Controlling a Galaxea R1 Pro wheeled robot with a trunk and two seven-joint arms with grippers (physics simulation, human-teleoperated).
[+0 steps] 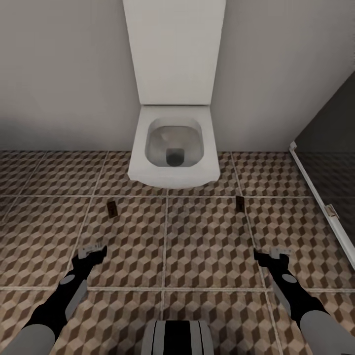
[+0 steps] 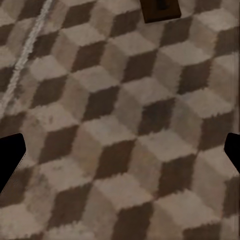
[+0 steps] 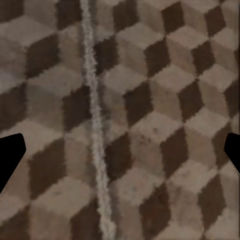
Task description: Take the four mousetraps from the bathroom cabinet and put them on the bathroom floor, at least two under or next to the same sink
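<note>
Two mousetraps lie flat on the cube-patterned bathroom floor (image 1: pixel 207 246) in front of the toilet, one to the left (image 1: pixel 112 209) and one to the right (image 1: pixel 240 203). My left gripper (image 1: pixel 93 254) hovers just short of the left mousetrap, open and empty. An edge of that mousetrap (image 2: pixel 160 10) appears in the left wrist view, beyond the open left gripper (image 2: pixel 120 155). My right gripper (image 1: pixel 270 257) hangs short of the right mousetrap, also open. In the right wrist view the right gripper (image 3: pixel 120 155) has bare tile and a grout line between its fingers. The cabinet and the sink are out of view.
A white wall-hung toilet (image 1: pixel 173 148) with its lid raised stands against the grey wall straight ahead. A dark glass panel with a white frame (image 1: pixel 320 197) runs along the right side. Patterned floor tiles spread between the arms.
</note>
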